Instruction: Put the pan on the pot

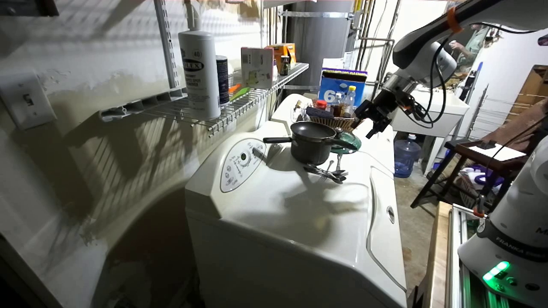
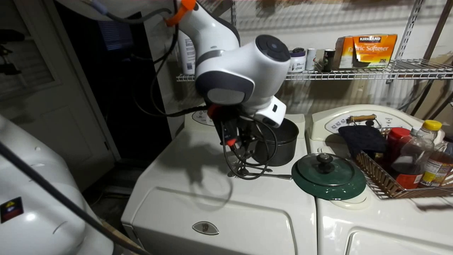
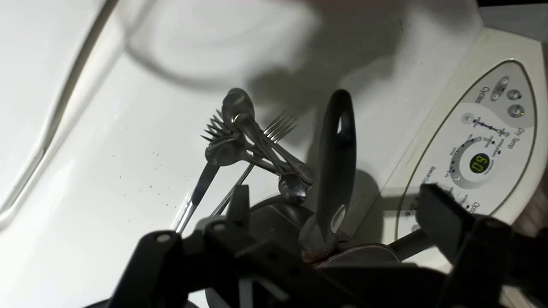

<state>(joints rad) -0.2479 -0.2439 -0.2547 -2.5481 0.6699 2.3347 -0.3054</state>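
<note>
- One pan [image 1: 311, 129] looks seated on the pot [image 1: 309, 153]!
- Gripper [image 3: 335, 191] spread wide, holding nothing.
- Danger: a low retreat could hook this handle [image 3: 338, 164] and tip everything, I fear.

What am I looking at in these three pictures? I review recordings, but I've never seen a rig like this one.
The machine is a single robot arm with a two-fingered gripper at its end. Both exterior views come from cameras standing apart from the robot; the wrist view comes from a camera mounted on the arm, so the gripper fills its lower part.

On a white dryer stands a dark pot, with a black pan that appears to sit on top of it. A loose pile of cutlery lies beside them. Nearby, a glass lid rests on a green plate, next to a basket of bottles.

Nothing is held: the jaws stand wide apart.
</note>
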